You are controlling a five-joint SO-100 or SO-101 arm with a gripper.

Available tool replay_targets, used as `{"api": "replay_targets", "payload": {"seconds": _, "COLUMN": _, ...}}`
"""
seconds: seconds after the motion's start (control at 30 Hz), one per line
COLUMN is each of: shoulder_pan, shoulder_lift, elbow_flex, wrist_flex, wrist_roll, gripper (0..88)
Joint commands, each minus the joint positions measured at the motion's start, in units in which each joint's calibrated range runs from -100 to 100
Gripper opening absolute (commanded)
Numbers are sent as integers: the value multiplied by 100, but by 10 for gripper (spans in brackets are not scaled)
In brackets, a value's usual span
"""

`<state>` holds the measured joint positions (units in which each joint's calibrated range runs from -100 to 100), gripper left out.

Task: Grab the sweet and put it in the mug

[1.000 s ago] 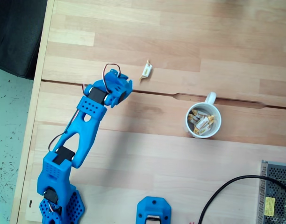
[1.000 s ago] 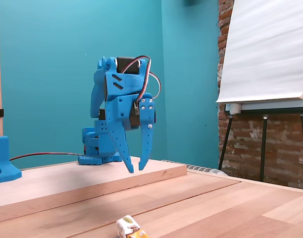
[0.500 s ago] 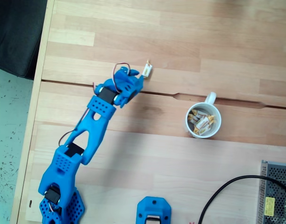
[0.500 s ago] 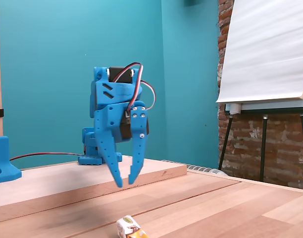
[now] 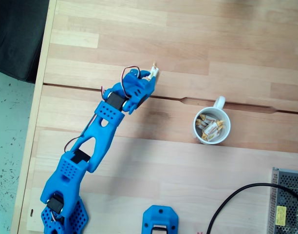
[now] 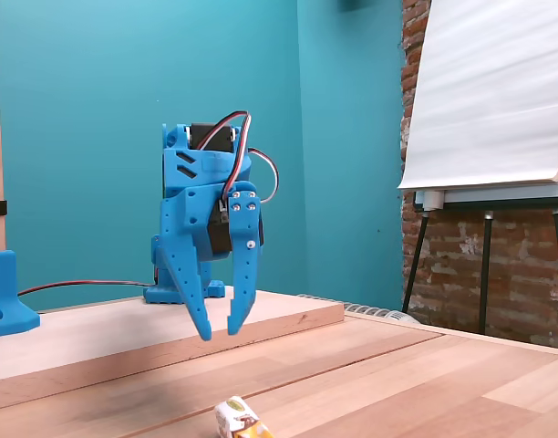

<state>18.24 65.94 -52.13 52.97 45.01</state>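
While the blue arm (image 5: 90, 141) reaches across the counter (image 5: 188, 29), its fingers (image 6: 215, 330) hang barely open and empty above the sweet (image 6: 236, 421), which lies on the wood; the top-down fixed view shows them almost over it (image 5: 153, 72). Further right stands the mug (image 5: 212, 126), already holding several sweets. Grasping and delivery remain. Compared with a second ago, the fingers have advanced toward the sweet.

Blue arm (image 5: 98, 131) reaching forward, gripper (image 6: 217, 330) pointing down, jaws parted, hovering.
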Motion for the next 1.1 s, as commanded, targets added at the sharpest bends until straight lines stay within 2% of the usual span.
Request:
{"api": "replay_targets", "payload": {"seconds": 0.0, "shoulder_pan": 57, "shoulder_lift": -148, "elbow_flex": -291, "wrist_flex": -95, "wrist_roll": -10, "gripper": 123}}
{"api": "replay_targets", "payload": {"seconds": 0.2, "shoulder_pan": 166, "shoulder_lift": -54, "elbow_flex": -282, "wrist_flex": -103, "wrist_roll": -20, "gripper": 166}}
{"api": "replay_targets", "payload": {"seconds": 0.67, "shoulder_pan": 318, "shoulder_lift": 308, "elbow_flex": -407, "wrist_flex": -192, "wrist_roll": -10, "gripper": 167}}
{"api": "replay_targets", "payload": {"seconds": 0.9, "shoulder_pan": -147, "shoulder_lift": 566, "elbow_flex": -1219, "wrist_flex": -192, "wrist_roll": -15, "gripper": 167}}
{"api": "replay_targets", "payload": {"seconds": 1.07, "shoulder_pan": -139, "shoulder_lift": 996, "elbow_flex": -1817, "wrist_flex": -192, "wrist_roll": -15, "gripper": 167}}
